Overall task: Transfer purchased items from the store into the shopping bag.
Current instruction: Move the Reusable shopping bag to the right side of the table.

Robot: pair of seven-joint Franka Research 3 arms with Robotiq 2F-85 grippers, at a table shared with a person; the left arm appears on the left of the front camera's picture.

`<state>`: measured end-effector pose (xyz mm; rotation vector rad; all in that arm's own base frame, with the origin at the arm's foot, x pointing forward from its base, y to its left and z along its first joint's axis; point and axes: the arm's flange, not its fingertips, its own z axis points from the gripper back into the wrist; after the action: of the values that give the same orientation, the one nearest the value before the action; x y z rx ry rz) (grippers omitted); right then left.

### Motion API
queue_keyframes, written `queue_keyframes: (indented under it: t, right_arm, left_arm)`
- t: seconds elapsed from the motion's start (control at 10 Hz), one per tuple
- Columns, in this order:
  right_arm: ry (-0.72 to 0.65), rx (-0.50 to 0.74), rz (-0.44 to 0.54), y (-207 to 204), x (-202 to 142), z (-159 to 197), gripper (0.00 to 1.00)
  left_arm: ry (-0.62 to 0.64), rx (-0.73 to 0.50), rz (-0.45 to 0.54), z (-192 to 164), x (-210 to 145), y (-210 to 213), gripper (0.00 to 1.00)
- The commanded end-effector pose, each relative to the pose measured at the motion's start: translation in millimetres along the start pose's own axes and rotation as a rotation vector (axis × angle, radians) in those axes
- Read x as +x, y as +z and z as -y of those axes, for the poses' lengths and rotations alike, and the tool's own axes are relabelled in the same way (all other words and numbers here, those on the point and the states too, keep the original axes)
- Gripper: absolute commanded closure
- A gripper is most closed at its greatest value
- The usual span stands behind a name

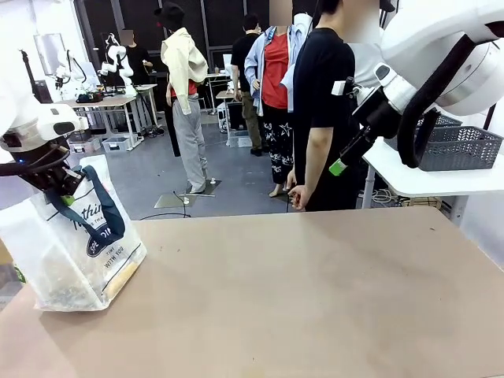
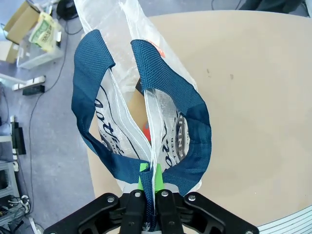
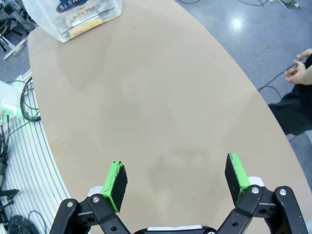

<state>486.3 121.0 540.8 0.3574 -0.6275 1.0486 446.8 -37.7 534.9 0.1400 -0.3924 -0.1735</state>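
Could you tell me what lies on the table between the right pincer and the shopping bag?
Nothing: in the right wrist view, bare tabletop runs from the open right pincer to the shopping bag.

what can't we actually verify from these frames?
- Shopping bag contents: frosted plastic blurs them in the front and left wrist views; tan, red and dark pieces show, unidentifiable.
- Grey basket: inside hidden by its wall and the right arm.

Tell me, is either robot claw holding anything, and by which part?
The left gripper pinches the shopping bag by the top rim where its blue handles meet. The right gripper is open, holding nothing.
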Motion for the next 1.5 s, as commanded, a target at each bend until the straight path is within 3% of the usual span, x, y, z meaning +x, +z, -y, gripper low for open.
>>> queue_keyframes:
  t: [0.0,0.1,0.2,0.6,0.7,1.4]
  right_arm:
    - [-0.011,-0.014,-0.011,0,2,1,0.00]
    - [-0.011,-0.014,-0.011,0,2,1,0.00]
    - [-0.011,-0.014,-0.011,0,2,1,0.00]
    - [-0.011,-0.014,-0.011,0,2,1,0.00]
    - [-0.011,-0.014,-0.011,0,2,1,0.00]
    - [-0.011,-0.014,-0.011,0,2,1,0.00]
  left_arm:
    - [0.001,0.001,0.003,-1,1,1,1.00]
    - [0.001,0.001,0.003,-1,1,1,1.00]
    - [0.000,0.000,0.000,0,0,0,0.89]
    - [-0.014,0.013,-0.009,8,6,6,0.09]
    - [-0.016,0.027,-0.008,8,6,10,0.00]
    - [-0.040,0.049,0.013,12,8,32,0.00]
